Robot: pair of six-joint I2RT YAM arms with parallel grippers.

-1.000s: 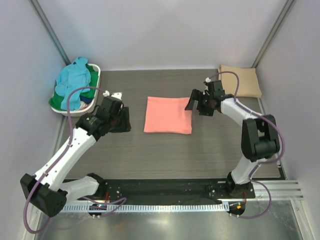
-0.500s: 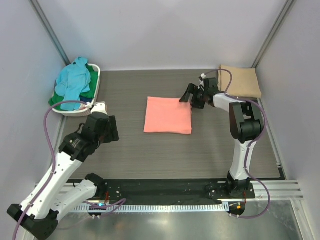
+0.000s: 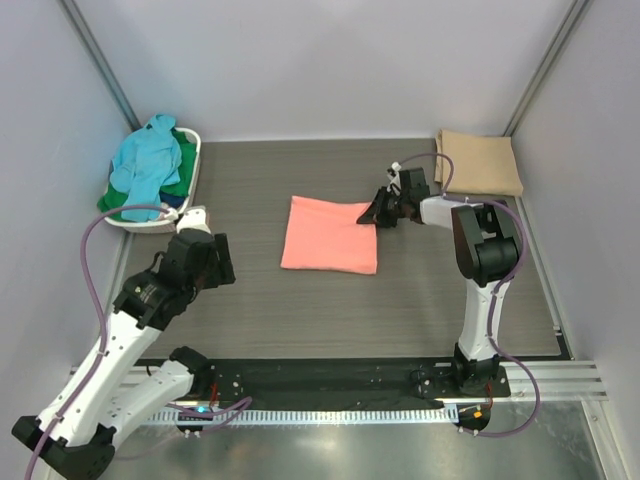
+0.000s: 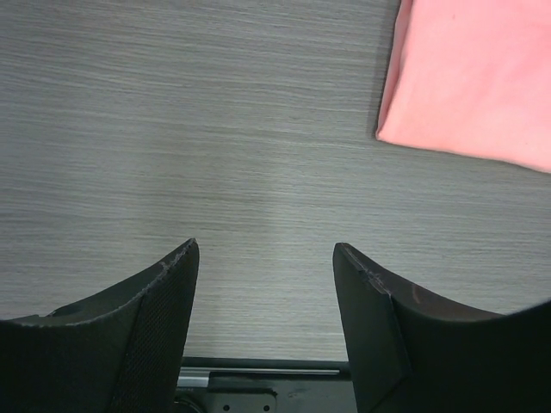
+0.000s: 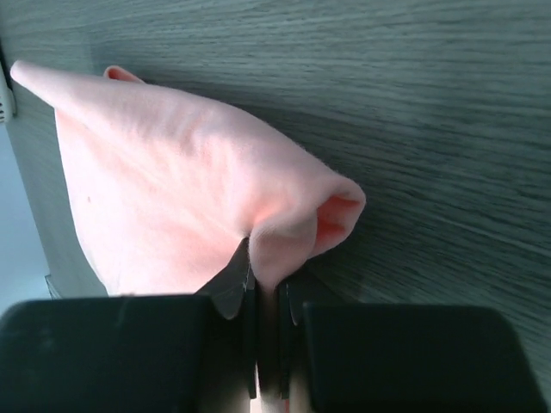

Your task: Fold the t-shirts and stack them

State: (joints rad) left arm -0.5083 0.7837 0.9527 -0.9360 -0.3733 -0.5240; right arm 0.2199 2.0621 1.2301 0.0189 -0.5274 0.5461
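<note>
A folded salmon-pink t-shirt [image 3: 330,234] lies mid-table. My right gripper [image 3: 375,214] is shut on its far right corner; the right wrist view shows the pink cloth [image 5: 198,189] bunched and pinched between the fingers. A folded tan t-shirt [image 3: 478,162] rests at the back right corner. Light blue [image 3: 145,165] and green [image 3: 118,203] t-shirts sit heaped in the white basket [image 3: 192,170] at the back left. My left gripper [image 3: 222,262] hovers open over bare table, left of the pink shirt, whose edge [image 4: 473,82] shows in the left wrist view.
Grey walls and metal frame posts enclose the wood-grain table [image 3: 420,300]. A black base rail [image 3: 330,378] runs along the near edge.
My right gripper has dropped to the pink shirt's far right corner and shut on it, nudging the shirt leftward. The left arm has drawn back toward the near left.
</note>
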